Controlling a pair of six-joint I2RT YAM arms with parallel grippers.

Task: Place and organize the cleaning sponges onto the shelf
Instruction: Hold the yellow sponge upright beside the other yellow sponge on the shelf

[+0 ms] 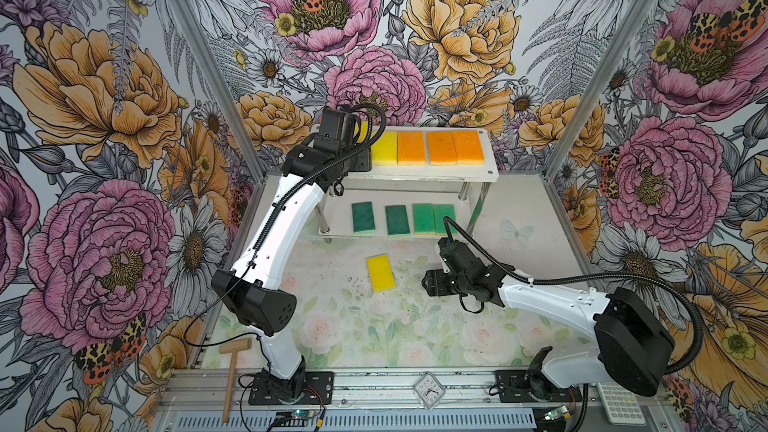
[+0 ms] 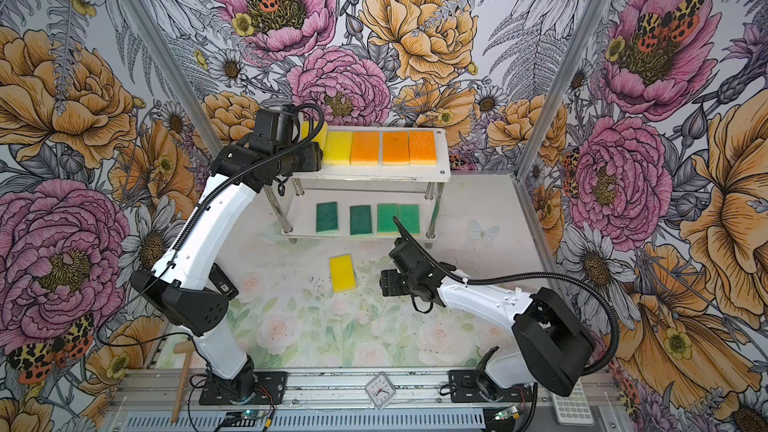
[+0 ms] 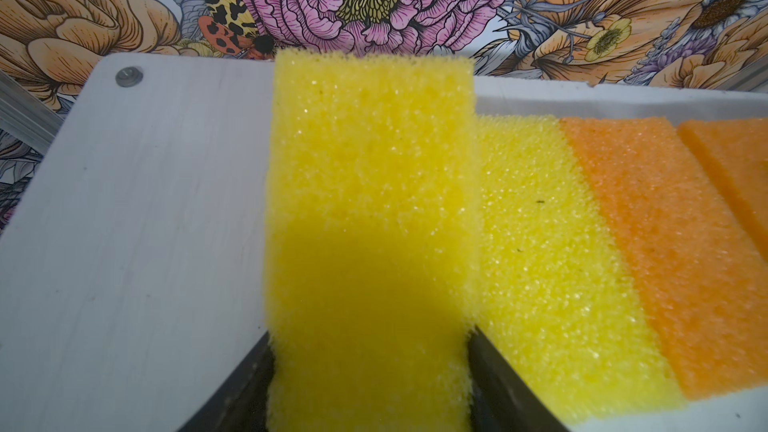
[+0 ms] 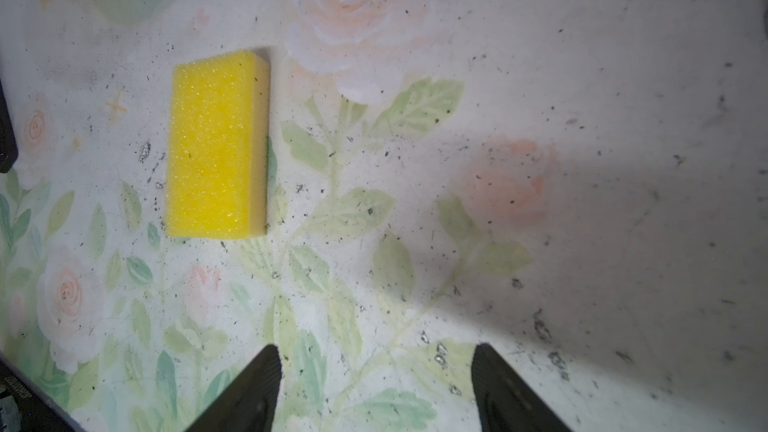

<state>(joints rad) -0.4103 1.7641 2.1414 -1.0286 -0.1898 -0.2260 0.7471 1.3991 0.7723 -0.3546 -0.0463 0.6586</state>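
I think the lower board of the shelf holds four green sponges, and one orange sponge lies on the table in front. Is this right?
Not quite. The sponge lying on the table is yellow, not orange; both top views and the right wrist view show it. The shelf's lower board does hold four green sponges.

Perhaps nine sponges [image 1: 411,148] on shelf [image 1: 415,177]; yellow one [image 1: 380,273] loose.

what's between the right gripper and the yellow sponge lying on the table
Nothing but bare tabletop with dark specks, clearest in the right wrist view: the right gripper and the yellow sponge stand apart.
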